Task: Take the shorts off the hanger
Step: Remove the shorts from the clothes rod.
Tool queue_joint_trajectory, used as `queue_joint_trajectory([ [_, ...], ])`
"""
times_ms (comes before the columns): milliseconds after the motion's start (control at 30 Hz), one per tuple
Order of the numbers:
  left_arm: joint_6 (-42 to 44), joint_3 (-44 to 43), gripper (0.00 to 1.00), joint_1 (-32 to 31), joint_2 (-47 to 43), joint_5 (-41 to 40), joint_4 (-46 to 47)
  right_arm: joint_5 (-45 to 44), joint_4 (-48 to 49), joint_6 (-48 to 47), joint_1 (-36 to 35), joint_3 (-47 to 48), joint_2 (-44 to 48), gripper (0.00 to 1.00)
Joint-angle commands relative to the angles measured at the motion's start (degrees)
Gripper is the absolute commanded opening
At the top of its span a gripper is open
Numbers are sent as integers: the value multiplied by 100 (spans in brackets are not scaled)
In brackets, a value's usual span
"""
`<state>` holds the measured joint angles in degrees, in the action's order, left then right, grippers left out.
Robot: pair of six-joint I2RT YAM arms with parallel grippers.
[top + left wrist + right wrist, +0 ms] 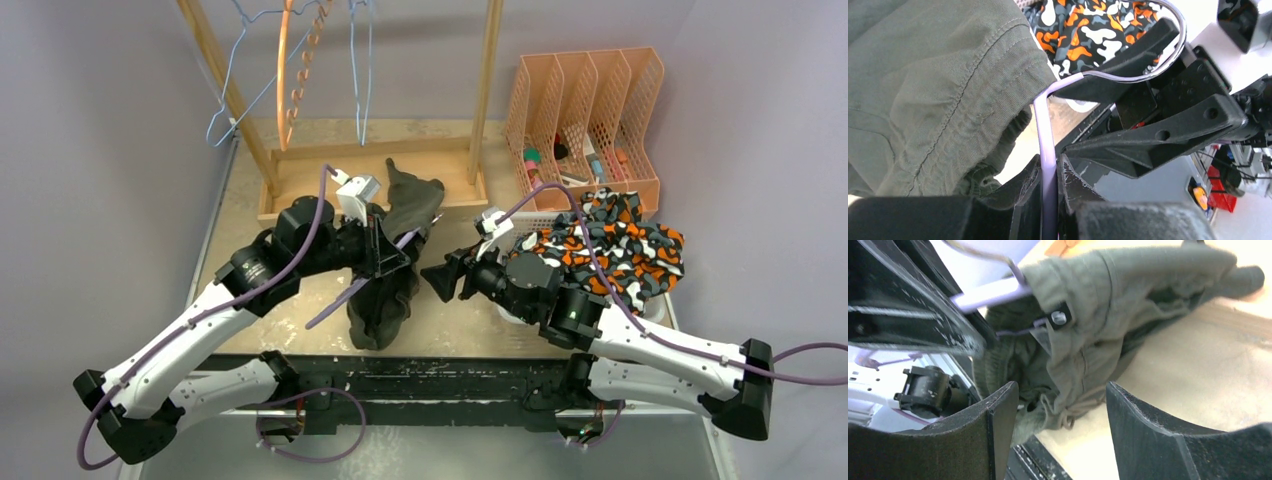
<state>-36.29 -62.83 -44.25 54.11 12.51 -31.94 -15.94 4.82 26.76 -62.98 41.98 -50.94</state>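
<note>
- the left gripper point(1049, 167) is clamped tight on the bar of a lilac hanger point(1044, 130), which runs straight up between its two fingers
- the olive-green shorts point(933, 90) are on that hanger; in the left wrist view they fill the left half, crumpled, with the fabric bunched beside the bar
- a small black clip point(1058, 317) on the hanger pinches the edge of the shorts
- in the top view the shorts droop onto the table point(470, 330), mid-table between the two arms and in front of the wooden rack point(370, 165)
- the right gripper point(1060, 390) has its fingers spread apart with nothing between them; it points at the shorts and sits just beside the left gripper
- the hanger's metal hook curves over one finger of the right gripper in the left wrist view; whether it touches i cannot tell
- the camo shorts point(610, 245) lie heaped on the right side of the table, near the peach file organizer point(585, 110)
- blue wire hangers point(360, 70) hang at the rack
</note>
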Motion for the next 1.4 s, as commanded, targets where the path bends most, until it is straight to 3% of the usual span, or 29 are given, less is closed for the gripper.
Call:
queue_joint_trajectory([
  [0, 73, -412, 0, 26, -91, 583, 418, 12, 1190, -541, -6, 179, -62, 66],
  [133, -18, -462, 0, 25, -133, 729, 474, 342, 1978, -540, -6, -22, -135, 68],
  [300, -43, -484, 0, 24, -52, 1149, 462, -1056, 1590, 201, -8, -81, -255, 45],
  [533, -152, -368, 0, 30, 26, 1364, 637, -1416, 1796, 106, 4, -60, -195, 46],
  [900, -150, -371, 0, 28, -13, 1192, 655, -1904, 1533, 546, 31, -240, 172, 1],
  [1167, -196, -378, 0, 23, 50, 1194, 717, -2094, 1095, 758, 35, -207, 401, 0],
  [1367, -182, -474, 0, 24, 31, 1135, 633, -2532, -25, 1231, 227, 329, 272, 0],
])
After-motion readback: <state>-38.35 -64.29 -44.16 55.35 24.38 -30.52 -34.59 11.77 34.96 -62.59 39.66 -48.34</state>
